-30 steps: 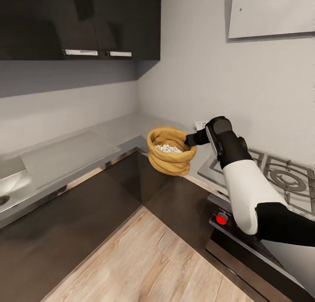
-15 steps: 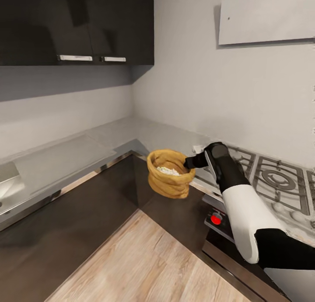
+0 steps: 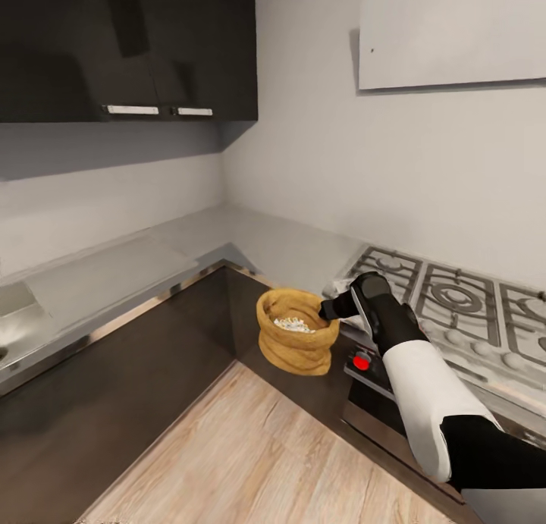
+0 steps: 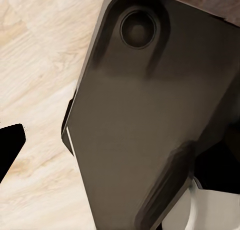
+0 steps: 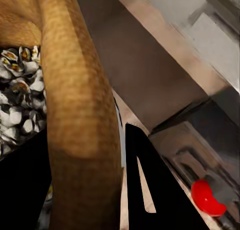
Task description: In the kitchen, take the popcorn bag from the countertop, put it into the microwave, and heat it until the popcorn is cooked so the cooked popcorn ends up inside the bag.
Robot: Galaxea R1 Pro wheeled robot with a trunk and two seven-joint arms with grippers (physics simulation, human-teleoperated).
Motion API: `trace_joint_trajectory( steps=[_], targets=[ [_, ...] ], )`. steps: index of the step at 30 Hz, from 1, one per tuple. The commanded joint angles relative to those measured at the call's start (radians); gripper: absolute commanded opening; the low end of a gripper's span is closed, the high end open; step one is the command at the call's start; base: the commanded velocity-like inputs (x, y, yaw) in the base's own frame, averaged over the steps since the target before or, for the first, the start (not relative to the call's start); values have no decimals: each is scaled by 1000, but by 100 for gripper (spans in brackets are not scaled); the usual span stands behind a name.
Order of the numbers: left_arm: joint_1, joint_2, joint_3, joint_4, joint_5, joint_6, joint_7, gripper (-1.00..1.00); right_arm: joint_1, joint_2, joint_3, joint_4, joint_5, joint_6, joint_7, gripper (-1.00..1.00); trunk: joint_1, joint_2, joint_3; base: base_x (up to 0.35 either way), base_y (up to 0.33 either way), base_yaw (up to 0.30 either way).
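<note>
The right claw (image 3: 327, 309) is clamped on the rolled rim of the popcorn bag (image 3: 294, 342), carrying it in the air over the wooden floor (image 3: 250, 463), off the table (image 3: 250, 243). Over the last second the bag has sunk lower and nearer in the head view, which has itself shifted. Popcorn (image 5: 17, 95) sits inside. To the right beyond lie the red knob (image 3: 361, 362) and hob (image 3: 455, 304). I judge this the carry; the microwave is yet to be reached.

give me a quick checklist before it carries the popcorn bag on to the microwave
1. Right gripper clamps popcorn bag rim, one finger each side in the right wrist view: ok.
2. Bag upright, mouth up: ok.
3. Popcorn inside the bag: ok.
4. Bag lifted off the countertop, hanging over the floor: ok.
5. Microwave location and door state: cannot tell.
6. Left gripper free: cannot tell.
</note>
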Motion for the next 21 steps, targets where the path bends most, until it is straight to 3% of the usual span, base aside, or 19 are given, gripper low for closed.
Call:
trace_joint_trajectory(
  steps=[1, 5, 21],
  targets=[
    [0, -1, 5, 0, 0, -2, 1, 100, -1, 0, -1, -1, 10, 3, 9, -100, -1, -1, 1, -313, 59, -91],
    [0, 0, 5, 0, -1, -2, 1, 100, -1, 3, -1, 0, 10, 3, 9, -100, -1, -1, 7, -161, 14, -91],
    [0, 1, 3, 3, -4, -2, 2, 100, 1, 2, -1, -2, 12, 3, 4, -100, -1, -1, 31, -3, 0, -91]
  ],
)
